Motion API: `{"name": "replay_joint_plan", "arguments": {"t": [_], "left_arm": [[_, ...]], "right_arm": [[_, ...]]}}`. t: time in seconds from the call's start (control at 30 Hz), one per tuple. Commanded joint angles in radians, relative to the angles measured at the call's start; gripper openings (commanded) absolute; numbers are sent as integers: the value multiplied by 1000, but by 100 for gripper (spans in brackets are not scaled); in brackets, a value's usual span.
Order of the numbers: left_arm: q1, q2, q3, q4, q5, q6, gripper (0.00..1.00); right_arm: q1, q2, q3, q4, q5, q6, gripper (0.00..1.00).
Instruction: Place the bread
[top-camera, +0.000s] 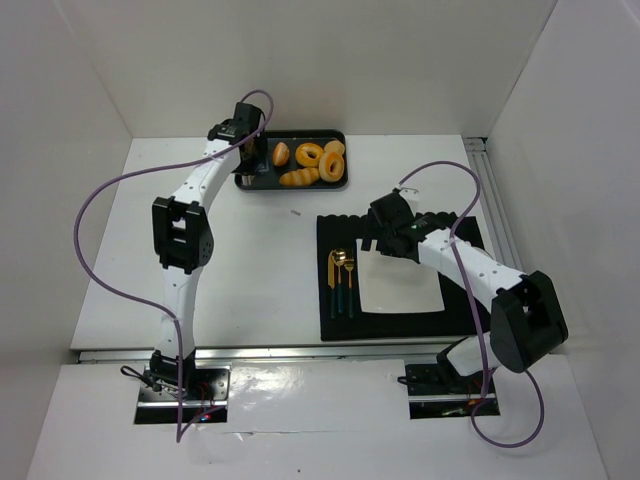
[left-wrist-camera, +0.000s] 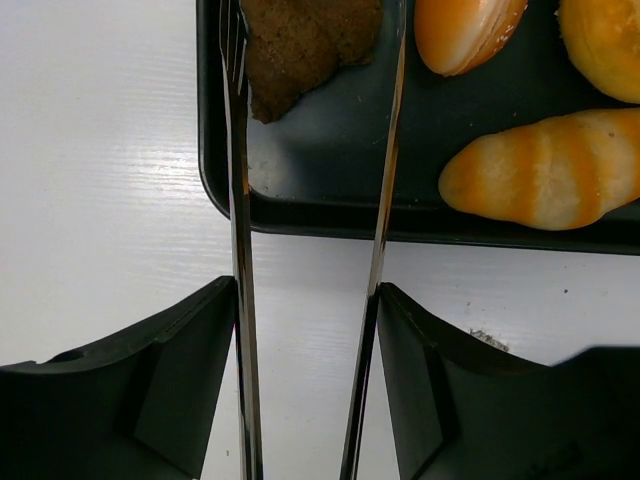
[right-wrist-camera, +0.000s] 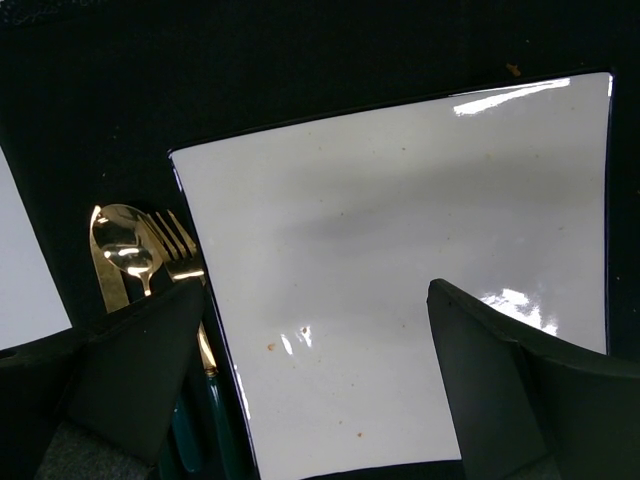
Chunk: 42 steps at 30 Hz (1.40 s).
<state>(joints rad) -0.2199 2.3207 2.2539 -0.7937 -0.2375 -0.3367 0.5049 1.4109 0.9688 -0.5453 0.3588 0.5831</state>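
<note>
My left gripper (left-wrist-camera: 307, 290) is closing on a pair of metal tongs (left-wrist-camera: 238, 200), one arm against each finger. The tong arms stand apart and reach over the left end of the black tray (left-wrist-camera: 300, 215). A brown piece of bread (left-wrist-camera: 300, 45) lies between them on the tray; the tong tips are out of frame. A striped roll (left-wrist-camera: 555, 170) and a round bun (left-wrist-camera: 465, 30) lie to its right. From above, the left gripper (top-camera: 252, 140) hangs over the tray (top-camera: 292, 186). My right gripper (right-wrist-camera: 315, 300) is open over the bare white plate (right-wrist-camera: 400, 200).
The plate (top-camera: 400, 290) sits on a black placemat (top-camera: 470, 300) with a gold spoon (right-wrist-camera: 125, 250) and fork (right-wrist-camera: 180, 245) to its left. Several golden breads (top-camera: 310, 160), ring-shaped ones among them, fill the tray's right part. White walls enclose the table.
</note>
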Motion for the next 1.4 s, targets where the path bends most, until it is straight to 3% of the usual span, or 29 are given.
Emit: {"name": "replay_joint_plan", "arguments": {"t": [0.0, 0.07, 0.2, 0.23, 0.33, 0.57, 0.7, 0.83, 0.9, 1.07, 1.23, 1.37], "left_arm": [[5, 11, 56, 25, 21, 28, 70], [5, 20, 56, 34, 21, 28, 68], [14, 11, 44, 34, 43, 15, 52], [14, -6, 44, 34, 43, 2, 44], [14, -70, -4, 44, 23, -7, 36], [14, -312, -149, 56, 14, -5, 29], [-24, -551, -377, 56, 105, -5, 24], [-133, -699, -599, 80, 185, 8, 24], [-217, -792, -680, 99, 196, -2, 19], [-396, -957, -933, 281, 335, -82, 19], [-579, -951, -1004, 379, 362, -143, 20], [-673, -847, -929, 379, 333, -153, 23]], "right_arm": [[-6, 2, 41, 31, 12, 4, 100], [-6, -7, 50, 31, 12, 15, 100], [-6, -16, 62, 21, 23, 15, 100], [-6, -26, 62, 9, 23, 24, 100], [-6, -49, 84, -11, 32, 24, 100], [-6, -125, 157, -41, 51, -8, 100], [-6, -158, 194, -37, 95, -17, 100], [-6, -177, 276, -108, 201, -26, 100], [-6, -188, 315, -160, 253, -26, 100], [-16, -198, 479, -264, 313, -55, 100], [-34, -240, 577, -288, 332, -46, 100], [-34, -290, 596, -278, 310, -46, 100]]}}
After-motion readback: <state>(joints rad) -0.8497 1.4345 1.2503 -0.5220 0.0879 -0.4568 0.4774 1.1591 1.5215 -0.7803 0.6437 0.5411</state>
